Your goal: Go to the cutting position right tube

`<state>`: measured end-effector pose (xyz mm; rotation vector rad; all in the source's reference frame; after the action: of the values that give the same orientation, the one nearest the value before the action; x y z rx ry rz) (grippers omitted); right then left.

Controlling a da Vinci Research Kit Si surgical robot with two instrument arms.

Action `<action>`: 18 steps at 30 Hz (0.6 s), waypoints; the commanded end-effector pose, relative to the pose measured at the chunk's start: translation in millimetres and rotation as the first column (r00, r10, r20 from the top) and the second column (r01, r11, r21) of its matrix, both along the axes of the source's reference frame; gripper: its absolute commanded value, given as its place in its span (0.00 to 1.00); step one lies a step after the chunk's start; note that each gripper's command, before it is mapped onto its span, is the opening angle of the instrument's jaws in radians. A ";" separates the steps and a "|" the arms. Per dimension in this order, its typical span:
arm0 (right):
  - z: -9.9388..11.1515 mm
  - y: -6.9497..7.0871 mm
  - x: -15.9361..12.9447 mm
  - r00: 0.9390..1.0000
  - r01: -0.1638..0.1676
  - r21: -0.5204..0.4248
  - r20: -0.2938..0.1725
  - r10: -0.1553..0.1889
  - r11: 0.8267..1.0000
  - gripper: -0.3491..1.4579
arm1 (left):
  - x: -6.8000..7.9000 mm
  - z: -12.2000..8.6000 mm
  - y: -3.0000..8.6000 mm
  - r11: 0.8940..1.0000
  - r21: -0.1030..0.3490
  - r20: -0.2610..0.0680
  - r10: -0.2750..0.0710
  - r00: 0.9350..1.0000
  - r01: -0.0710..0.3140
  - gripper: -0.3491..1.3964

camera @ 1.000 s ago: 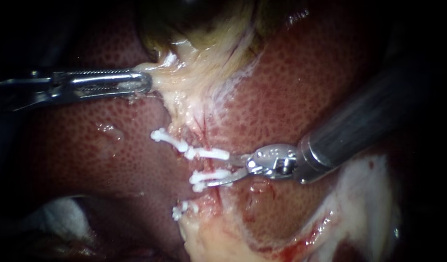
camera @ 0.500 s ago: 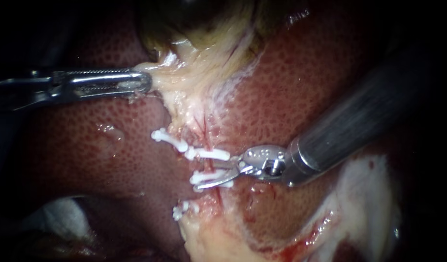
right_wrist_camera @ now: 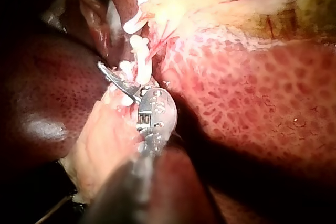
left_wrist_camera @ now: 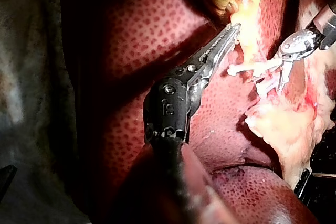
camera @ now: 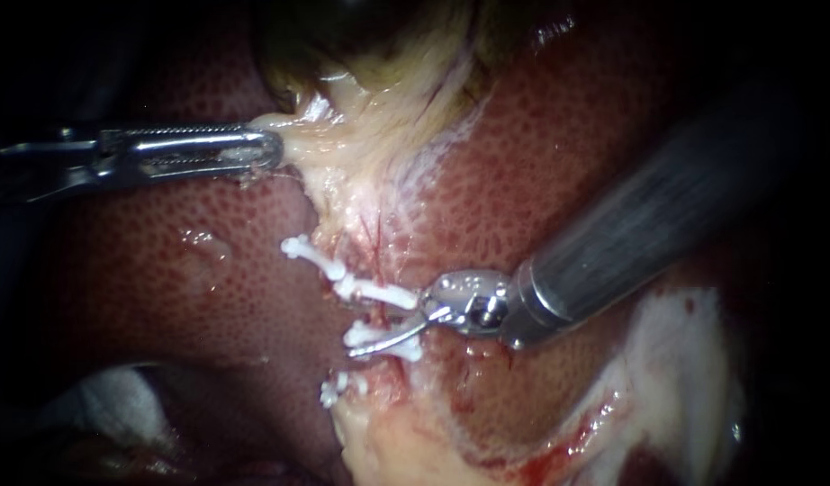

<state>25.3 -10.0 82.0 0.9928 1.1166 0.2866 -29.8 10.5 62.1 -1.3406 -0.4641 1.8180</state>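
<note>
The slim curved metal blades of the right instrument point(camera: 390, 324) are parted by a narrow gap. They are set about the thin reddish tube point(camera: 385, 312), between two white plastic clips, the upper clip point(camera: 379, 292) and the lower clip point(camera: 363, 334). Whether either blade presses on the tube cannot be told. The long ribbed steel jaws of the left instrument point(camera: 269, 150) are closed on a fold of pale yellowish tissue point(camera: 343, 153) below the dark greenish gallbladder point(camera: 370, 36). The lower blade is laid across the lower clip, and the upper blade's tip is hard to separate from the upper clip's end. Both shafts are lost in darkness at the view's edges. Bare, mottled red liver point(camera: 163, 288) is left open beneath the left instrument, beside the clips.
</note>
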 end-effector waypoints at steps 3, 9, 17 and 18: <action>0.0 0.1 0.6 1.000 -0.013 0.007 -0.008 0.013 1.000 0.92 | 0.0 0.0 0.0 1.000 0.000 -0.001 -0.001 1.000 0.001 0.00; 0.2 0.0 1.2 1.000 -0.019 0.008 -0.014 0.019 1.000 0.92 | -0.1 0.0 0.0 1.000 0.000 -0.001 -0.001 1.000 0.001 0.00; 0.5 -0.1 1.0 1.000 -0.018 0.012 -0.011 0.019 1.000 0.87 | -0.1 0.0 0.0 1.000 0.000 -0.001 -0.001 1.000 0.001 0.00; 0.5 -0.1 1.0 1.000 -0.018 0.012 -0.011 0.019 1.000 0.86 | -0.1 0.0 0.0 1.000 0.000 -0.001 -0.001 1.000 0.001 0.00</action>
<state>26.4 -10.1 82.5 0.9956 1.1364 0.3038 -29.9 10.5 62.1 -1.3394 -0.4624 1.8176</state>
